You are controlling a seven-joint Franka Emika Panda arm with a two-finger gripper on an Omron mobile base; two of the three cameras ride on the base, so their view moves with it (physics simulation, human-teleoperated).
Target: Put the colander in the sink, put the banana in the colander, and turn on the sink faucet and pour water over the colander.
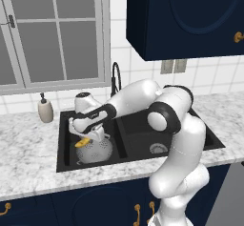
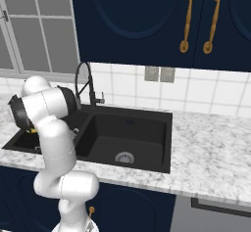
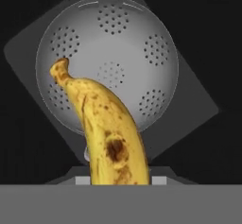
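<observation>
The gripper (image 1: 85,137), clenched on the banana (image 3: 106,133), hangs directly above the colander (image 1: 95,151) in the sink's (image 1: 138,125) left basin, the fruit's long axis lying roughly level above the bowl.

Count: 1 colander (image 1: 95,149), sitting in the 9 o'clock basin of 1 sink (image 1: 138,159) w/ 2 basins, 1 silver drain (image 1: 158,148) visible in the 3 o'clock basin. 1 banana (image 3: 106,135), above the colander. 1 sink faucet (image 2: 84,81) at 12 o'clock of the sink. 1 soap dispenser (image 1: 45,108) on the desk (image 1: 28,158). 2 wall outlets (image 2: 159,74). 1 window (image 1: 50,32). 2 gold handles (image 2: 200,19) on upper cabinet.
</observation>
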